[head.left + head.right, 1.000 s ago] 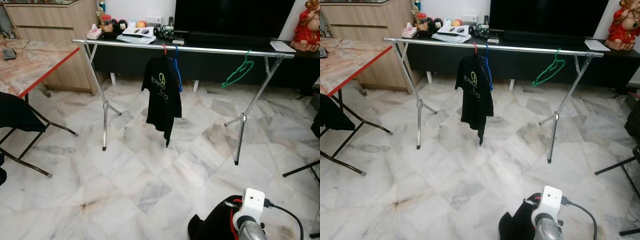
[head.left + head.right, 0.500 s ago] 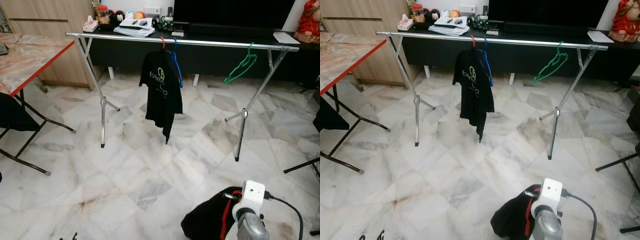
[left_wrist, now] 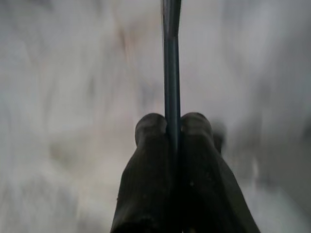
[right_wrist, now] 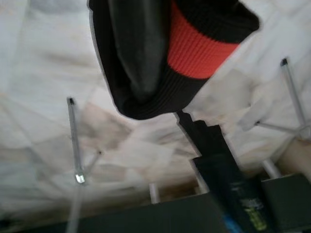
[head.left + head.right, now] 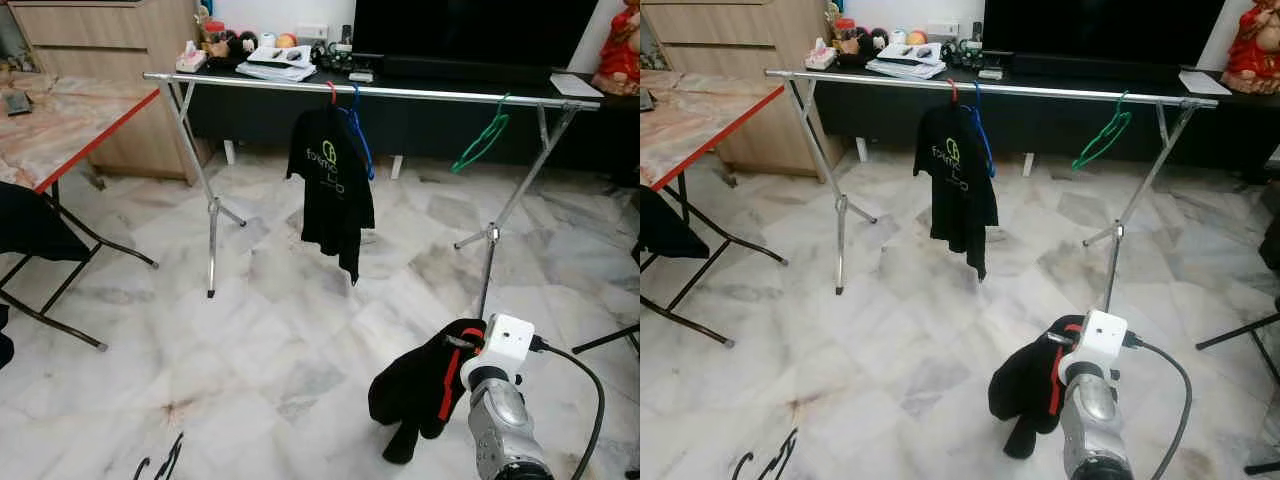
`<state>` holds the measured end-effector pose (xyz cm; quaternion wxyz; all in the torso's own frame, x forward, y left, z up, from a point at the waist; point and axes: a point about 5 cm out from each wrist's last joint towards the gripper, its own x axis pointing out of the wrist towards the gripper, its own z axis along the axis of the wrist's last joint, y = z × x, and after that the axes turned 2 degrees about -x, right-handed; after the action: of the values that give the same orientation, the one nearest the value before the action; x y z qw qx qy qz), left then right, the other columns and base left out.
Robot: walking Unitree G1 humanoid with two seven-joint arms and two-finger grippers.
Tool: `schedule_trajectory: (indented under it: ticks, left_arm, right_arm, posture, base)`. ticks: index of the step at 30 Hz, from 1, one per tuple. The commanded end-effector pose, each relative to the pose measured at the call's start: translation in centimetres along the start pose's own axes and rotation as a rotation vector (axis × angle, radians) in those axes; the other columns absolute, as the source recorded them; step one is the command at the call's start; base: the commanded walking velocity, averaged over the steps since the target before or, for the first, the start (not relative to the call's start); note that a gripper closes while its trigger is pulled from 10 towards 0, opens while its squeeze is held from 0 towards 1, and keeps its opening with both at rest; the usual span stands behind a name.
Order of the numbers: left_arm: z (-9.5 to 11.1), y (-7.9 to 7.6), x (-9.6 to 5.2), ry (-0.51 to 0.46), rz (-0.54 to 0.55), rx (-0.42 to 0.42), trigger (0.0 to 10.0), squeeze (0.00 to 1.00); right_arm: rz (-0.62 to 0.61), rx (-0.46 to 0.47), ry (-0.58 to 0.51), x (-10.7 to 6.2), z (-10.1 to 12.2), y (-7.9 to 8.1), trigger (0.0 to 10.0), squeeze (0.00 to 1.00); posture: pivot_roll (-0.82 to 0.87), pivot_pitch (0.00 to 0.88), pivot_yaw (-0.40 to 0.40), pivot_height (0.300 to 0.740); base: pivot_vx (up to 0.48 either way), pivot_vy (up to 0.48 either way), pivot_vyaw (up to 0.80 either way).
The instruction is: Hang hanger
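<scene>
A black garment point(image 5: 425, 385) with a red stripe is carried at the end of the right arm point(image 5: 497, 420), low in the head views and above the marble floor point(image 5: 270, 330). A hanger under the cloth cannot be made out. In the right wrist view the right tool point(image 4: 138, 53) is wrapped in the black-and-red fabric; one dark finger point(image 4: 136, 43) is seen against the cloth, and how far the fingers are parted cannot be told. A white camera block point(image 5: 508, 342) with a black cable point(image 5: 590, 400) is mounted on that wrist.

The left tool point(image 3: 172, 128) is seen in its wrist view with both fingertips pressed together on a thin dark rod point(image 3: 171, 73), which runs straight out from between them over the blurred pale floor. The rod belongs to a dark hanger. At the lower left of the head views, thin dark curved parts point(image 5: 160, 462) are seen just above the floor.

Well ahead stands a metal rack point(image 5: 380, 92) on crossed legs. On its bar hang a black shirt point(image 5: 335, 185) on a red hanger point(image 5: 329, 94), a blue hanger point(image 5: 358, 135) just beside it, and a green hanger point(image 5: 482, 138) well apart towards the right end. Behind the rack is a dark TV bench point(image 5: 440, 120) bearing papers point(image 5: 275, 68) and a TV point(image 5: 470, 35). To the left stands a red-edged marble worktop point(image 5: 70, 120) beside a wooden cabinet point(image 5: 110, 70).
</scene>
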<state>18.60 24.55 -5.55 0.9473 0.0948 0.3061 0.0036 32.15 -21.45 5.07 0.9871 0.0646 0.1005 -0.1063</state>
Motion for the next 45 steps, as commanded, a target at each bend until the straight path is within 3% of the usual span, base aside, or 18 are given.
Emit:
schedule_trajectory:
  ticks: [1,2,7,12,16,18,19,21,22,24,26,29,32,36,39,40,45]
  left_arm:
    - [11.5,-1.0,3.8,-0.336,-0.021,0.067,10.0,0.00]
    - [13.7,-1.3,4.1,-0.386,-0.023,0.077,10.0,0.00]
    - [14.5,-1.5,4.1,-0.423,-0.008,0.106,10.0,0.00]
    - [15.2,-1.9,4.2,-0.436,-0.087,0.110,10.0,0.00]
    - [16.4,-2.3,4.1,-0.436,-0.228,0.190,10.0,0.00]
    - [16.9,-2.8,3.9,-0.425,-0.334,0.243,10.0,0.00]
    - [17.1,-3.2,3.7,-0.408,-0.439,0.325,10.0,0.00]
    - [17.1,-3.4,3.6,-0.384,-0.503,0.386,10.0,0.00]
    - [17.2,-3.5,3.5,-0.361,-0.569,0.441,10.0,0.00]
    - [17.3,-3.6,3.4,-0.343,-0.611,0.463,10.0,0.00]
    - [17.4,-3.9,3.2,-0.305,-0.705,0.483,10.0,0.00]
    - [17.5,-4.2,3.0,-0.288,-0.760,0.491,10.0,0.00]
    - [17.6,-5.0,2.2,-0.225,-0.901,0.526,10.0,0.00]
    - [17.9,-5.5,1.6,-0.206,-0.981,0.532,10.0,0.00]
    - [18.6,-5.6,1.6,-0.206,-0.993,0.544,10.0,0.00]
    - [19.2,-5.5,1.7,-0.214,-0.973,0.578,10.0,0.00]
    - [20.4,-5.6,2.0,-0.229,-0.945,0.590,10.0,0.00]
  right_arm:
    - [0.051,0.000,-0.039,0.4,0.9,1.7,10.0,0.00]
    - [0.053,-0.002,-0.038,0.4,0.9,1.8,10.0,0.00]
    - [0.054,-0.011,-0.035,0.4,0.8,2.0,10.0,0.00]
    - [0.018,-0.088,0.031,0.3,-0.1,1.6,10.0,0.00]
    - [0.002,-0.043,0.039,0.6,0.2,1.8,10.0,0.00]
    - [-0.020,-0.025,0.084,0.9,0.1,1.8,10.0,0.00]
    - [-0.027,-0.039,0.139,1.0,-0.1,2.0,10.0,0.00]
    - [-0.041,-0.048,0.185,1.1,-0.4,2.2,10.0,0.00]
    - [-0.063,-0.010,0.228,1.2,-0.6,2.4,10.0,0.00]
    - [-0.079,0.027,0.251,1.3,-0.5,2.5,10.0,0.00]
    - [-0.096,0.083,0.260,1.8,0.2,2.9,10.0,0.00]
    - [-0.089,0.083,0.245,2.2,1.1,3.4,10.0,0.00]
    - [-0.037,0.007,0.201,3.1,3.6,4.8,10.0,0.00]
    - [0.025,-0.061,0.194,3.5,4.7,5.8,10.0,0.00]
    - [0.060,-0.127,0.165,3.8,5.9,6.5,10.0,0.00]
    - [0.091,-0.129,0.148,3.9,6.6,7.1,10.0,0.00]
    - [0.128,-0.146,0.133,4.1,7.4,7.8,10.0,0.00]
  posture:
    - [-0.06,0.082,-0.021,0.740]
    - [-0.06,0.082,-0.021,0.740]
    - [-0.06,0.076,-0.022,0.740]
    - [-0.06,0.062,-0.023,0.740]
    - [-0.06,0.046,-0.021,0.740]
    - [-0.06,0.046,-0.021,0.740]
    - [-0.06,0.042,-0.021,0.740]
    - [-0.06,0.037,-0.020,0.740]
    - [-0.05,0.032,-0.022,0.740]
    - [-0.05,0.031,-0.024,0.740]
    - [-0.05,0.032,-0.025,0.740]
    - [-0.05,0.038,-0.026,0.740]
    - [-0.04,0.043,-0.028,0.740]
    - [-0.04,0.047,-0.031,0.740]
    - [-0.04,0.050,-0.032,0.740]
    - [-0.04,0.055,-0.033,0.740]
    - [-0.04,0.059,-0.033,0.740]
  base:
    - [0.000,0.000,0.00]
    - [0.000,0.000,0.00]
    - [0.000,0.000,0.00]
    - [0.000,0.000,0.00]
    - [0.000,0.000,0.00]
    - [0.000,0.000,0.00]
    - [0.000,0.000,0.00]
    - [0.000,0.000,0.00]
    - [0.000,0.000,0.00]
    - [0.000,0.000,0.00]
    - [0.000,0.000,0.00]
    - [0.000,0.000,0.00]
    - [0.000,0.000,0.00]
    - [0.000,0.000,0.00]
    - [0.000,0.000,0.00]
    - [0.000,0.000,0.00]
    - [0.000,0.000,0.00]
